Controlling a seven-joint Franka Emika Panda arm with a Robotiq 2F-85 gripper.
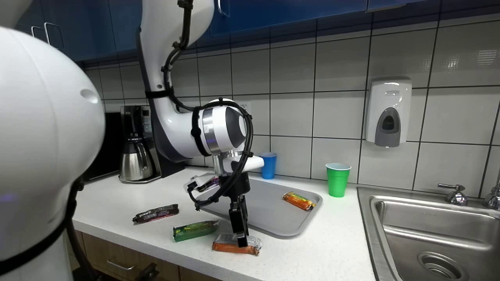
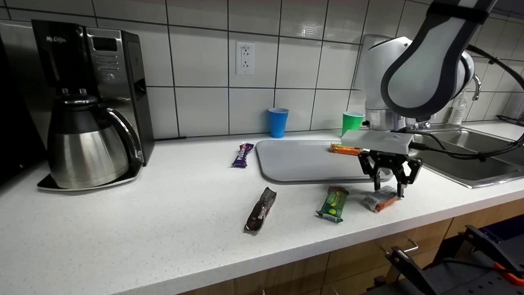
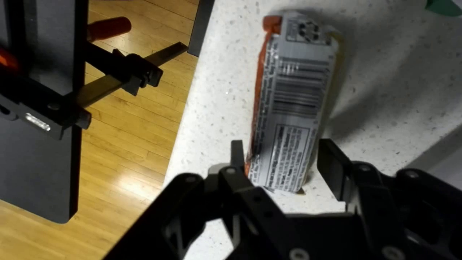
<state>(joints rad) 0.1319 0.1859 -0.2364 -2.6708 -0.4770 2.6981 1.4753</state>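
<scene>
Hand [image 3: 281,150] astride snack bar [image 3: 288,119], barcode [image 3: 299,86] clear only in wrist view

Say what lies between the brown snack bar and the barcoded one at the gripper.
The green snack bar lies between the brown snack bar and the barcoded snack bar in both exterior views.

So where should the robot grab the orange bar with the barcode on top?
Probably around the middle, pinching both long sides from straight above. The bar lies flat on the counter, and in the wrist view it looks narrow enough to fit inside the open gripper.
</scene>
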